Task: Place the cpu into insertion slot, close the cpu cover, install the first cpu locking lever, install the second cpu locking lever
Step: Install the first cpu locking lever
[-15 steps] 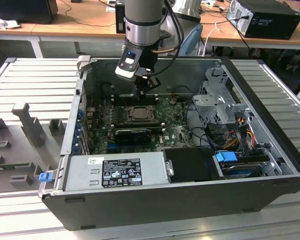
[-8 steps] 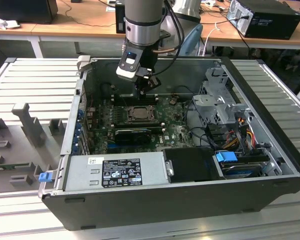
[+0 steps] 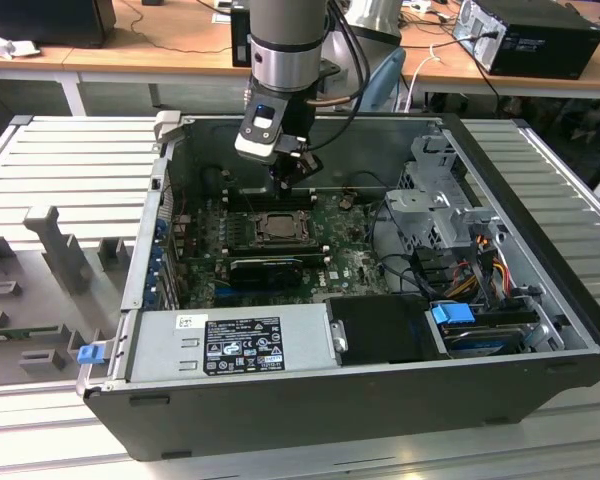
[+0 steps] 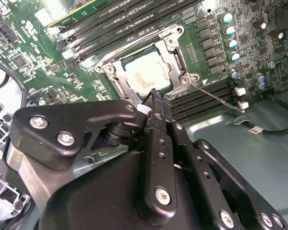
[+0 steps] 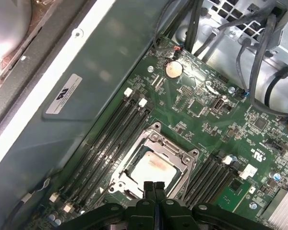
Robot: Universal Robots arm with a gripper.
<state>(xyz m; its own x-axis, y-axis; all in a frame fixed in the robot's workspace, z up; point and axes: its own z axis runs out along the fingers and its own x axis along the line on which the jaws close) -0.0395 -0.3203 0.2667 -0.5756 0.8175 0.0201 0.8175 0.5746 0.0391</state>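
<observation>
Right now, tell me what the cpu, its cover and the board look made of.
The cpu: matte pale silver-grey metal face, faintly stained. The cpu cover: thin bare metal, probably steel, glinting at its edges. The motherboard: glossy green circuit board, likely fibreglass laminate.

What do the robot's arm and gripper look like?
The arm is a silver-grey cylinder with a dark band, and black cables run beside it. A white-and-black box with a blue spot sits at its wrist. The gripper is black, built of jointed link bars with silver screws.
</observation>
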